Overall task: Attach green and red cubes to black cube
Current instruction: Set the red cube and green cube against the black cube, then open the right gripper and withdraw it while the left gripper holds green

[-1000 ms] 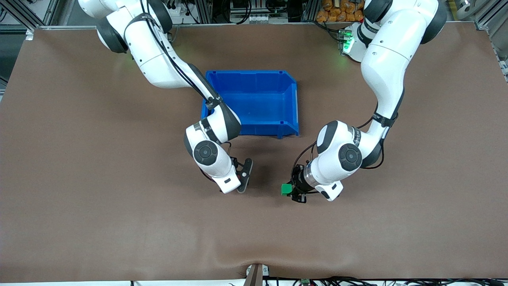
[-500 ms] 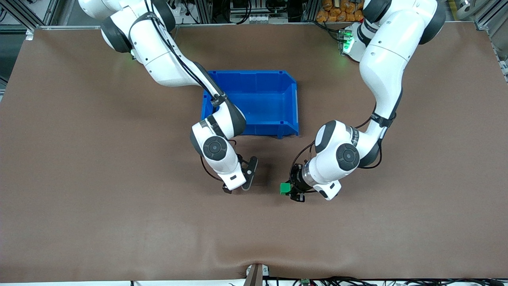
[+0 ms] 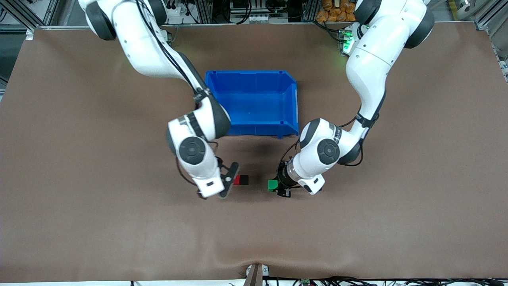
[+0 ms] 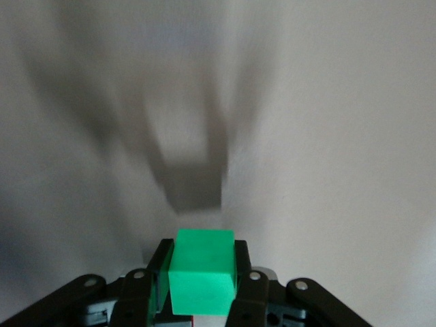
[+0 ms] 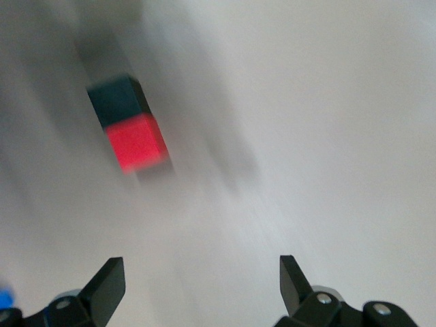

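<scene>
The red cube (image 3: 237,180) and the black cube (image 3: 244,180) lie joined side by side on the table; they also show in the right wrist view, red (image 5: 136,143) and black (image 5: 117,101). My right gripper (image 3: 226,180) is open and empty, beside the red cube toward the right arm's end. My left gripper (image 3: 278,186) is shut on the green cube (image 3: 272,185) and holds it just above the table, a short gap from the black cube. The green cube fills the space between the fingers in the left wrist view (image 4: 201,271).
A large blue bin (image 3: 254,102) stands farther from the front camera than the cubes, between the two arms. The brown table (image 3: 119,222) spreads wide around them.
My right gripper has drawn back toward the right arm's end, uncovering the joined red and black cubes. My left gripper has carried the green cube toward them.
</scene>
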Controlling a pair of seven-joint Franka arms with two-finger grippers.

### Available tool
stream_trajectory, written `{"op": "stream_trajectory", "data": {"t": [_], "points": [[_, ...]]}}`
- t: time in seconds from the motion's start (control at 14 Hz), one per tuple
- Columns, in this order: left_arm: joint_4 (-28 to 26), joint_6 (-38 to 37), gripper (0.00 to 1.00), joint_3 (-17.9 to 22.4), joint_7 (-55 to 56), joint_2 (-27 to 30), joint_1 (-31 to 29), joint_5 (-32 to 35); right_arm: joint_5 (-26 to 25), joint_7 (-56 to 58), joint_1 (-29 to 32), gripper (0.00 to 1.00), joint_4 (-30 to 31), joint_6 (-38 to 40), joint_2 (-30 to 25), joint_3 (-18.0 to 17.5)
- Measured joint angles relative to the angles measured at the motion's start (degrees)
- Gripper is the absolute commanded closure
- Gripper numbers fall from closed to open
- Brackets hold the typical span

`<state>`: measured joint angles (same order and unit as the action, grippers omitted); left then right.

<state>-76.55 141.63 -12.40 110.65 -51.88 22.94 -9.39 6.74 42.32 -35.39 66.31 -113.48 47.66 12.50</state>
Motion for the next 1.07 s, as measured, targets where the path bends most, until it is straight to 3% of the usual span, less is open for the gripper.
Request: {"op": "stream_trajectory", "data": {"t": [0.29, 0.64, 0.86, 1.07], "points": [[0.72, 2.44, 1.0, 1.82, 1.03, -2.17, 4.17, 0.0, 0.04, -0.13, 2.9, 0.0, 0.5, 10.37, -9.4, 5.88], [1.53, 2.53, 1.0, 4.53, 1.4, -3.21, 7.89, 0.0, 3.02, -0.85, 15.3, 0.0, 7.3, 15.13, -20.56, 7.51], [1.58, 2.53, 1.0, 4.53, 1.4, -3.27, 8.21, 0.0, 3.58, -6.91, 22.54, 0.0, 13.89, 16.46, -28.96, 6.19], [1.7, 2.53, 1.0, 4.53, 1.4, -3.35, 8.5, 0.0, 0.84, -18.72, 28.71, 0.0, 17.37, 19.78, -35.31, 0.24]]}}
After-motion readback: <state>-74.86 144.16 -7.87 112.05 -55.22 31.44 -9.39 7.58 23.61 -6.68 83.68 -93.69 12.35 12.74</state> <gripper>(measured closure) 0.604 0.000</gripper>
